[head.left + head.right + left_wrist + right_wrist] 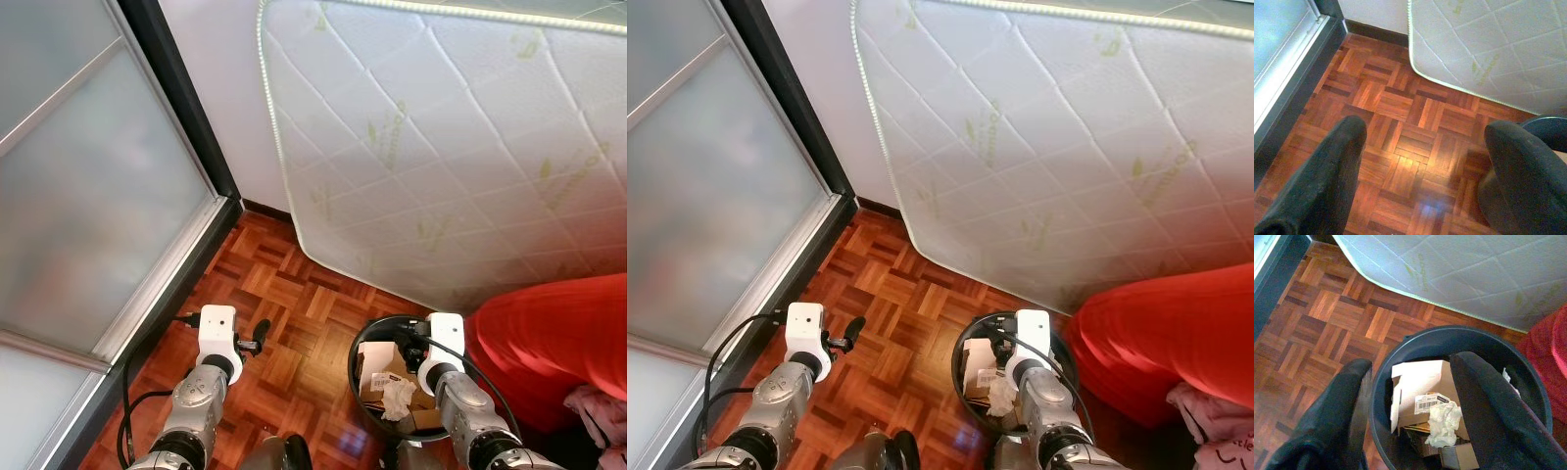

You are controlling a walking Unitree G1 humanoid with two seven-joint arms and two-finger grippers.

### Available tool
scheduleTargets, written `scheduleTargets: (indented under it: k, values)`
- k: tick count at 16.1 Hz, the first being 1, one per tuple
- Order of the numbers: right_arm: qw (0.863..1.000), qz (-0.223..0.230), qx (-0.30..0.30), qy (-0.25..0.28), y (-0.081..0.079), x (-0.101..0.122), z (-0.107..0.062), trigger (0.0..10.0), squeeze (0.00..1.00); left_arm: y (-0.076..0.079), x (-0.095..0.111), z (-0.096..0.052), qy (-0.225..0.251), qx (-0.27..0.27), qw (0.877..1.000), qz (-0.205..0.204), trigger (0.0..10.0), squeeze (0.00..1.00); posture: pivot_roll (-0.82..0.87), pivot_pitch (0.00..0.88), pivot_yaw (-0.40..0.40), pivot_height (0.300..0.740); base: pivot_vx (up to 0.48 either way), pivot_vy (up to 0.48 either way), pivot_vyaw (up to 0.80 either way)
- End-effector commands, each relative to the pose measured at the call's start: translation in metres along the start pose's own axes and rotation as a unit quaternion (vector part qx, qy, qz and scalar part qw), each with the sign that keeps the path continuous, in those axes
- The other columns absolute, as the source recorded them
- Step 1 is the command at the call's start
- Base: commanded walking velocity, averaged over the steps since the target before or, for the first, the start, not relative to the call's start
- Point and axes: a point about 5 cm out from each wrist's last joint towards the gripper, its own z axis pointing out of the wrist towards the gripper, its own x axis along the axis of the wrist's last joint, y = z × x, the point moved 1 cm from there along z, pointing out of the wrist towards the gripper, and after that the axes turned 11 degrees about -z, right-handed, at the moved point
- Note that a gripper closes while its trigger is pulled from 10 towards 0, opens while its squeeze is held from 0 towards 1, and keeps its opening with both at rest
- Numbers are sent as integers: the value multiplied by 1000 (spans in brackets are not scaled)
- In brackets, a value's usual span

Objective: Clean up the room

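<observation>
The right claw (1410,406) hangs over the bin (1415,340), its two black fingers (1493,406) spread wide with nothing between them; one finger sits outside the rim, the other over the bin's inside. In the head views the right claw (411,338) shows at lower centre-right, over the bin's (355,364) far right edge.

The bin is round and dark, standing on the floor (284,294) in the lower middle of the head views. Inside it lie a folded piece of cardboard (1418,382) with a barcode label (1425,404), a crumpled white tissue (1444,423) on top of it, and a small box (1462,455) beside that.

The left claw (1420,161) is held over bare parquet, fingers (1327,176) wide apart and empty. In the head views the left claw (257,336) sits at lower left, well apart from the bin; the bin's edge (1547,127) shows at the right side of the left wrist view.

Beyond the bin, a white quilted mattress (451,147) leans against the wall (211,69), filling the upper right of the head views, its lower corner resting on the floor near the bin. A red cloth (558,343) lies at the lower right, just beside the bin, with a bit of pink fabric (598,411) at the corner. A frosted sliding door (88,196) with a dark frame takes up the left side.
</observation>
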Motion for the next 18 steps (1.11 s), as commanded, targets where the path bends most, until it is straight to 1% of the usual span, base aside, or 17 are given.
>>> scheduleTargets:
  k: [1,13,18]
  values:
    - [1000,-1,8,-20,-4,-10,-2,10000,0,-5,-12,-5,-24,7,1000,-1,10000,0,-30,218,87,737,281,0,0]
    - [1000,-5,13,-25,-5,-10,-2,10000,0,-4,-11,-5,-23,4,1000,-3,10000,0,-31,214,86,737,313,0,0]
    - [1000,-5,13,-26,-5,-11,-2,10000,0,-3,-10,-5,-21,2,1000,-4,10000,0,-29,215,86,737,0,0,0]
